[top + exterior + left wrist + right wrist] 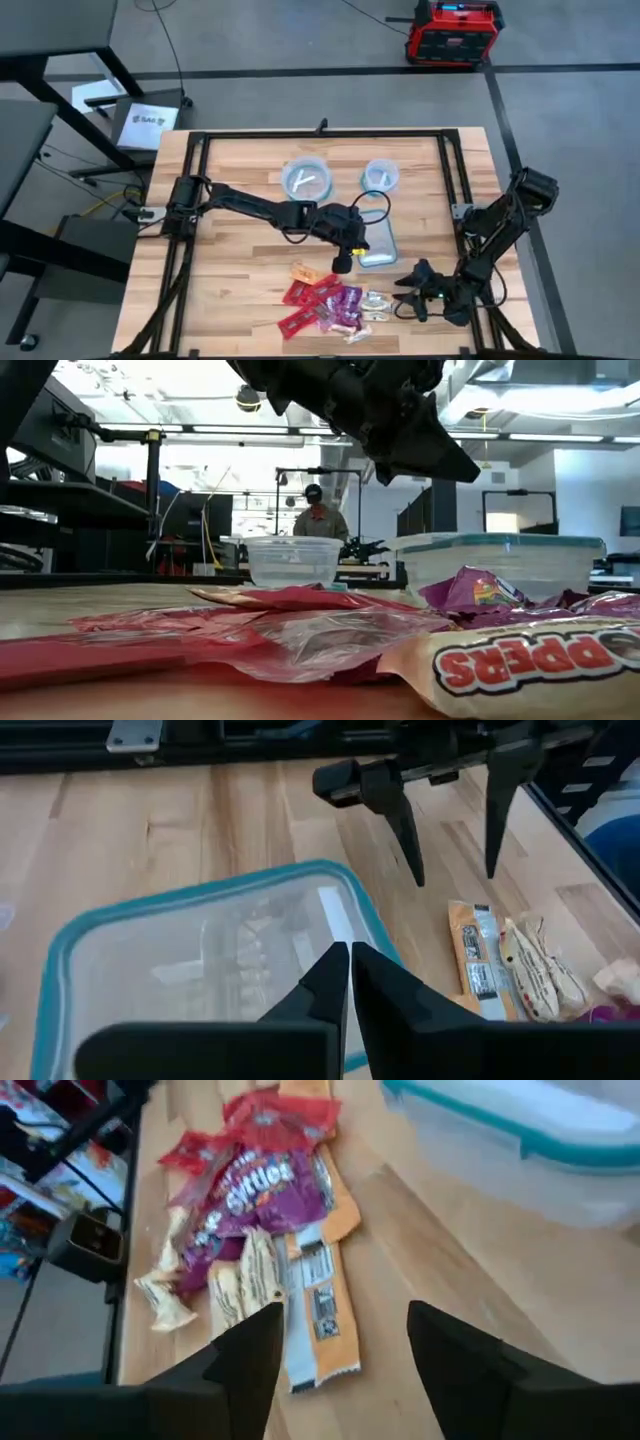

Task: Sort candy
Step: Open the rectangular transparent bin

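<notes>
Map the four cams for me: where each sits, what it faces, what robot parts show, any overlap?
High: overhead, straight down on the wooden table; both arms, left gripper, right gripper.
Low: table height, level across the candy into the room; an arm overhead.
Left wrist: above the clear tub; its fingers shut, right gripper beyond.
Right wrist: faces the candy; its fingers open.
Shared: tub and candy in all four.
</notes>
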You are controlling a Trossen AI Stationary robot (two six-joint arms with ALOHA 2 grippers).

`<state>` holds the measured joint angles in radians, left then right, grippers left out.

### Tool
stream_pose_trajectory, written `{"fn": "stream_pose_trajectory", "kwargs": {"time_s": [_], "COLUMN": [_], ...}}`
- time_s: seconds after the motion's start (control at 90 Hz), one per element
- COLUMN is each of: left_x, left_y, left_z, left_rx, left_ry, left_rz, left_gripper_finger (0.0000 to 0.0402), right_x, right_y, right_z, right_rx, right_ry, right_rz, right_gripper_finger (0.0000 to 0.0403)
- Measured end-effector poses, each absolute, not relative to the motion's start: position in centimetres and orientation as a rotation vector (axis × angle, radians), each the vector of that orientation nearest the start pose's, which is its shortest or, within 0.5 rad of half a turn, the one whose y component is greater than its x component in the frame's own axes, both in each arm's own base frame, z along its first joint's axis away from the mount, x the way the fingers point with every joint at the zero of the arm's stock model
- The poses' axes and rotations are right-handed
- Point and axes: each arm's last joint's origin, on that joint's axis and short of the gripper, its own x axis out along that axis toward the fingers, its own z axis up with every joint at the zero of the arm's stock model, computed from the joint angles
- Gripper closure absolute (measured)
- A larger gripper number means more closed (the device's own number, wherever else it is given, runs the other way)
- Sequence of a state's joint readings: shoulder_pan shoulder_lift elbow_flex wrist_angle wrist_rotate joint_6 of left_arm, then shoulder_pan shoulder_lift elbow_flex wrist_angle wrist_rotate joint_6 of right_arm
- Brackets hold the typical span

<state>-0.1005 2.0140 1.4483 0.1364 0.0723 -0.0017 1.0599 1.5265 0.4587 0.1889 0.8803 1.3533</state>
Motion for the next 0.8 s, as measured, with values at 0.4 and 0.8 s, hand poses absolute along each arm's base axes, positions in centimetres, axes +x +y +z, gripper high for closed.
{"fn": "stream_pose_trajectory", "kwargs": {"time_s": [0.4,0.8], "left_x": [45.9,47.6], "left_y": [-4.7,-4.5], "left_z": [22.6,19.0], "left_rx": [0.003,0.039], "left_ry": [0.381,0.351], "left_rz": [-0.167,-0.176], "left_gripper_finger": [0.0398,0.0398], "right_x": [14.0,15.4], "right_y": [18.8,18.9], "right_z": [11.5,8.4], "right_rx": [0.565,0.367], "right_ry": [0.472,0.449], "right_rz": [-0.218,-0.274], "right_gripper_finger": [0.0174,0.0177]}}
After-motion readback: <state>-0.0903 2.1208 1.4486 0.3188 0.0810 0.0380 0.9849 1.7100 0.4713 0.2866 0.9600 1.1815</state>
